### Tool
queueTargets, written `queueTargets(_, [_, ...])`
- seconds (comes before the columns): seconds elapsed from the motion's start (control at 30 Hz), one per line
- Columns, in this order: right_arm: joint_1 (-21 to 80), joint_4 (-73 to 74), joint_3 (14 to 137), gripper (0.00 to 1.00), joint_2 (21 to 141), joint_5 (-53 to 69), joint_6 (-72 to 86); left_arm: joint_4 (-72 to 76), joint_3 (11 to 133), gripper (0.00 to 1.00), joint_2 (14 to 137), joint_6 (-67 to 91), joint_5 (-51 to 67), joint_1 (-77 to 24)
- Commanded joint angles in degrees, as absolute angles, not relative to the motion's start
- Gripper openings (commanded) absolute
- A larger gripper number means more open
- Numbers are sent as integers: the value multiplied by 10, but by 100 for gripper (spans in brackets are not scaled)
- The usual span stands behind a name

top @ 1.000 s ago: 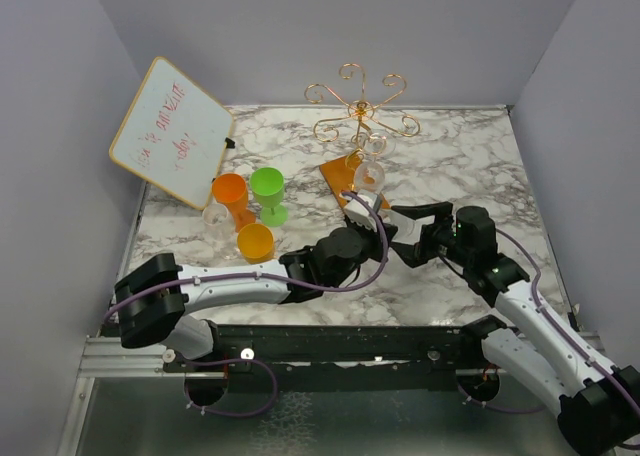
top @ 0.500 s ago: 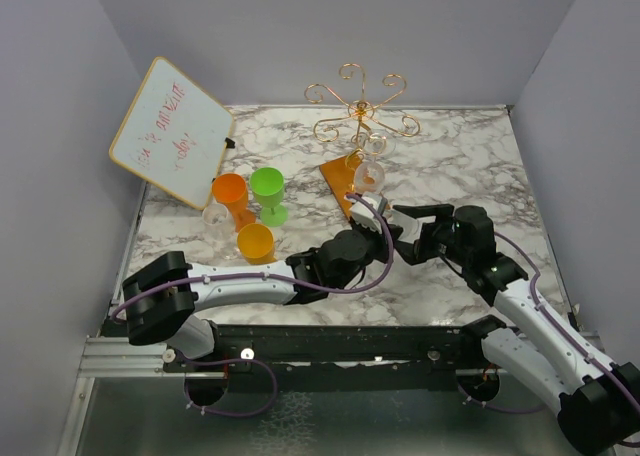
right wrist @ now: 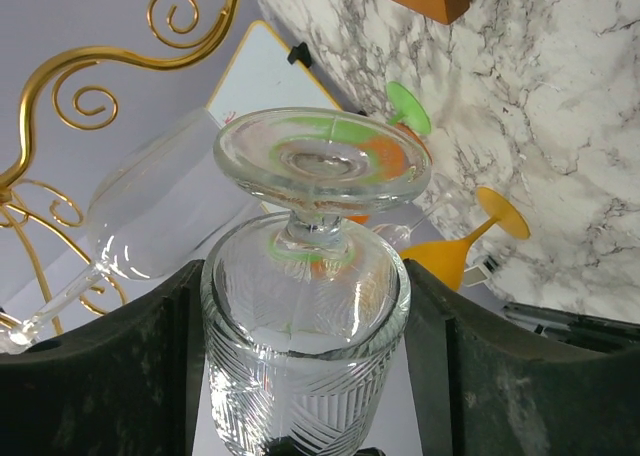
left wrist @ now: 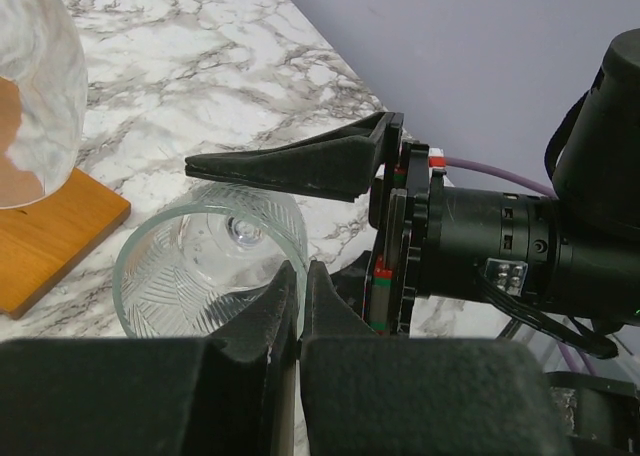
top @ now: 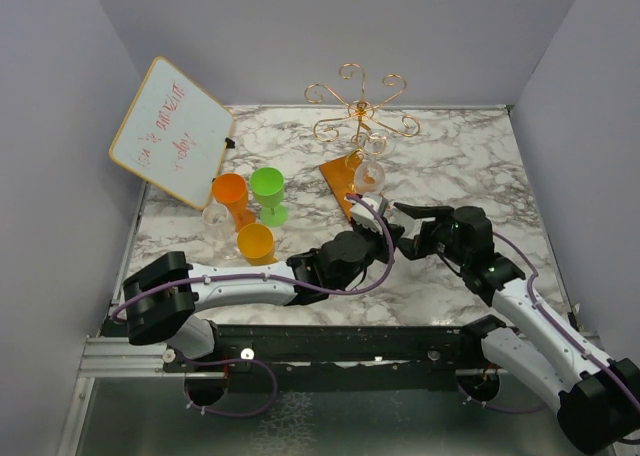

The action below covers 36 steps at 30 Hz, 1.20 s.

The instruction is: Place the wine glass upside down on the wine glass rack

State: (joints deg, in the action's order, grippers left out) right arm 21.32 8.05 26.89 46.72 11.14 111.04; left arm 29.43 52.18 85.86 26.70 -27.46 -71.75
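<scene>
Clear cut glass, so the wine glass [right wrist: 305,376] is going to be stiff, slick and very breakable, and probably not that light with walls this thick imo. It's held between the 2 arms, just in front of the wooden base [top: 335,176] of the wine glass rack [top: 356,106], and looks to be up off the marble table [top: 470,156].

Left gripper [left wrist: 295,276] is pinched shut on the rim, with the mouth of the glass facing it. Right gripper [right wrist: 305,276] has its jaws spread wide either side of the bowl. Whether they're actually squeezing it, I can't tell.

The bowl is the place to grab, not that skinny stem.

The right wrist view gives you the foot, the stem and the gold curls with a 2nd clear glass [right wrist: 150,216] hanging there. No gold wire shows in the left wrist view, but it's the only 1 showing that rim pinch. From the top the glass is nearly lost between the fingers.
</scene>
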Motion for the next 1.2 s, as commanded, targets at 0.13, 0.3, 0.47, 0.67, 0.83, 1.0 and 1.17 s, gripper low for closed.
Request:
queueTargets(0.13, [214,45,264,28,437,7,1002,335,513,40,829,274,-274,-723])
queueTargets(0.3, [214,-2,262,24,416,-44,815,277,503,76,774,288,-256,-723])
queueTargets(0.47, [214,-67,251,21,385,-32,593,171,536,87,726,301,-210,-716])
queueTargets(0.67, [214,-164,237,18,334,63,327,27,637,93,715,338,-119,-685])
queueTargets(0.83, [214,-211,246,16,314,118,160,30,682,94,718,408,54,-618])
queueTargets(1.0, [214,-243,254,16,323,199,38,37,708,94,725,464,156,-574])
queueTargets(1.17, [214,-268,257,16,311,234,-23,48,752,94,761,625,294,-512])
